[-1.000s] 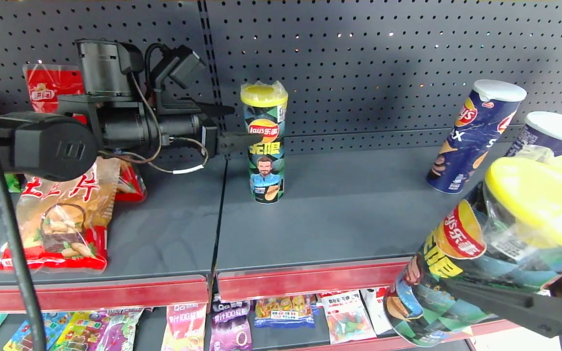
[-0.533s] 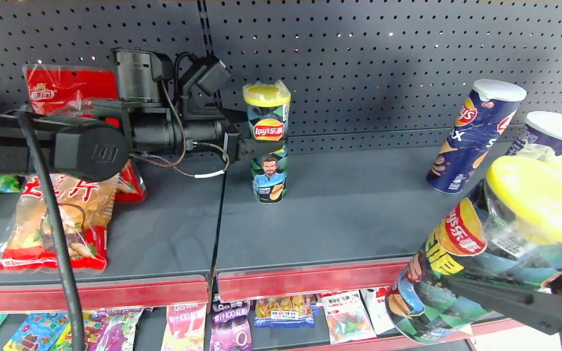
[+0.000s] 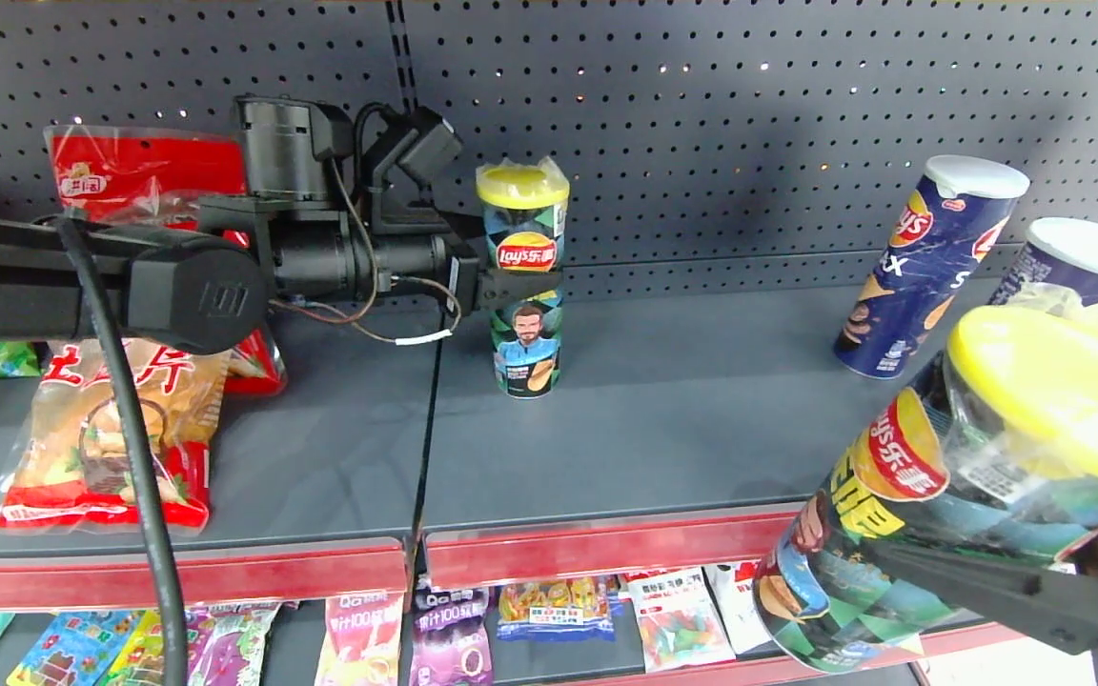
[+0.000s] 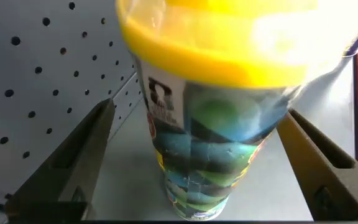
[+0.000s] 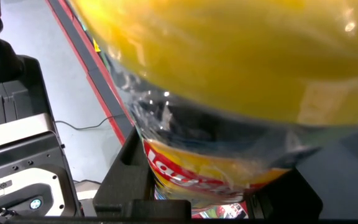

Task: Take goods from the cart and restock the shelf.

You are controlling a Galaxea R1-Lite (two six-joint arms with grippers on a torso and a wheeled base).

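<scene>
Shop: shelf [image 3: 663, 429] with pegboard back [image 3: 749, 114], red price rails [image 3: 606, 548], snack bags [image 3: 111, 429], chip cans [image 3: 925, 267] on display.

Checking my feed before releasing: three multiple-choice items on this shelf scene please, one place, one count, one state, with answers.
1. Where does the upright yellow-lidded can stand?
A) on the grey shelf, back near the pegboard
B) on the lower shelf among the bags
C) lying at the front edge

2. How many white-lidded blue cans are at the shelf's right end?
A) one
B) two
C) four

3. How is the left gripper?
A) shut on a red bag
B) open, straddling the upright can
C) shut, empty

Answers:
1 A, the head view shows it standing well back.
2 B, two white lids sit side by side.
3 B, the left wrist view shows gaps either side of the can.
</scene>
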